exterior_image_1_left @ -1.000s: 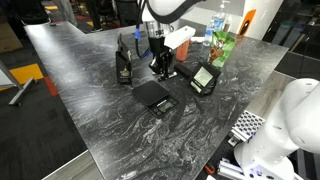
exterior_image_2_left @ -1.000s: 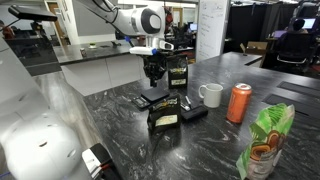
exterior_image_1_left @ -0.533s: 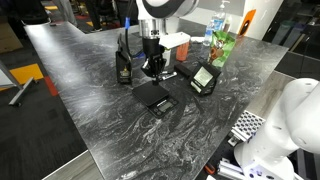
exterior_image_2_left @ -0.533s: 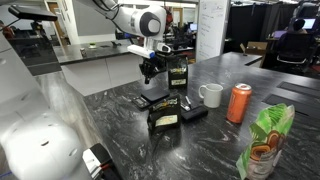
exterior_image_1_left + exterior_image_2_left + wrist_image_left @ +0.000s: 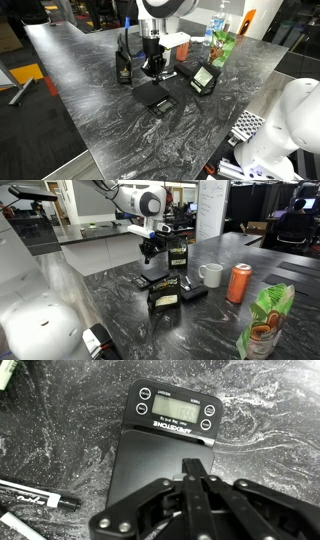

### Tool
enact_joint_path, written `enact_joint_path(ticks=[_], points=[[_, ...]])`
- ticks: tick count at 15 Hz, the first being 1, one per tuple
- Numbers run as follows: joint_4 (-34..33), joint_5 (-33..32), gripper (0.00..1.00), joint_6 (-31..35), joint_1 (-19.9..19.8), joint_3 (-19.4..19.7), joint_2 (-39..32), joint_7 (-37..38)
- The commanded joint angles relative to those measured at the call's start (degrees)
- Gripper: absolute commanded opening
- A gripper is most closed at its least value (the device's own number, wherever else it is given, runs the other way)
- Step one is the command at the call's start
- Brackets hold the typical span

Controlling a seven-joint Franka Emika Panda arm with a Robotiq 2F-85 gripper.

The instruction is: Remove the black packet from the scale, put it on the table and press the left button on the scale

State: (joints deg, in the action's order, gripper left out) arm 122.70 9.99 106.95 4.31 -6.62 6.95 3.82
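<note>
The scale lies flat on the table with nothing on its platform; it also shows in an exterior view. In the wrist view the scale fills the middle, with its bluish display and round buttons on the far strip. The black packet with its pale panel stands on the table beside the scale, as it does in an exterior view. My gripper hangs above the scale, shut and empty, as the wrist view shows.
A taller black bag with a gold label stands on the scale's other side. A green packet, a white mug and an orange can stand further off. Markers lie beside the scale.
The gripper has shifted towards the tall bag since a second ago, and has stayed still over the last half second. Packet and scale have not moved.
</note>
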Motion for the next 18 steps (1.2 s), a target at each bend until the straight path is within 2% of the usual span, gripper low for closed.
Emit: enact_joint_path(ticks=[1, 7, 12, 18], points=[[1.9, 0.3, 0.00, 2.8, 0.8, -0.2, 0.4, 3.2], [5.1, 0.3, 0.00, 6.7, 1.9, -1.3, 0.7, 11.1], [6.6, 1.3, 0.00, 7.5, 2.6, -1.8, 0.4, 15.7], [7.4, 4.3, 0.00, 6.8, 2.9, -1.6, -0.5, 17.0]])
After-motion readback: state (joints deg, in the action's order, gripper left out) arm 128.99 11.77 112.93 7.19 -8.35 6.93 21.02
